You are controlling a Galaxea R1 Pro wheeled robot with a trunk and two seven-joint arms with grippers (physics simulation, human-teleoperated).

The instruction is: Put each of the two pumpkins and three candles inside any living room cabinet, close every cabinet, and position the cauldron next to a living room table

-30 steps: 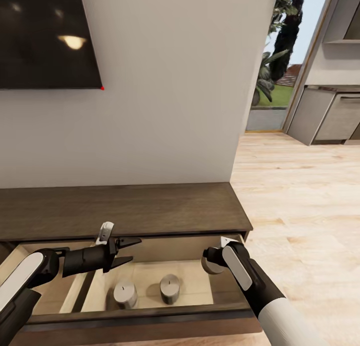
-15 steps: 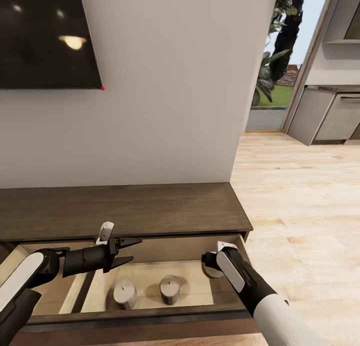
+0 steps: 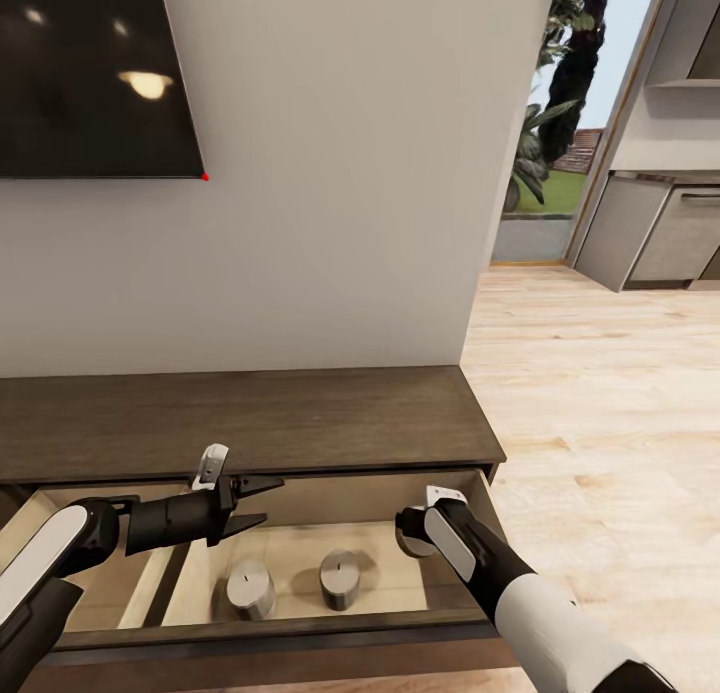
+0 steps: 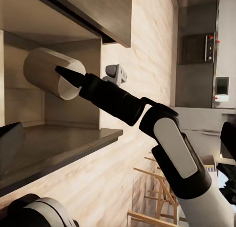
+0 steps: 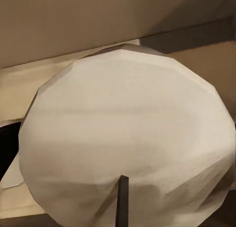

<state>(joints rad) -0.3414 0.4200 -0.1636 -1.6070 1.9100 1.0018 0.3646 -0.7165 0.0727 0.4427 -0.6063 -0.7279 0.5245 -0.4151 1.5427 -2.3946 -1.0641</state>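
Here, the right gripper (image 3: 412, 533) grips a third candle (image 4: 49, 79) over an open drawer (image 3: 455, 598) of the cabinet (image 3: 250, 418), at about 3 o'clock of the drawer's pale floor in the head view. The candle appears rigid, light and smooth-sided, so it may slip; the sound hold is across the round flank at mid-height, as the left wrist view shows one dark finger (image 4: 73, 77) lying along the candle's end. In the right wrist view its pale end face and wick (image 5: 123, 197) sit close to the camera. Two further candles stand upright on the drawer floor: the left candle (image 3: 248, 587) at 7 o'clock and the middle candle (image 3: 340, 577) at 6 o'clock, near each other but apart. The left gripper (image 3: 258, 503) hovers spread and empty at 10 o'clock. Count: three candles, two open drawers.
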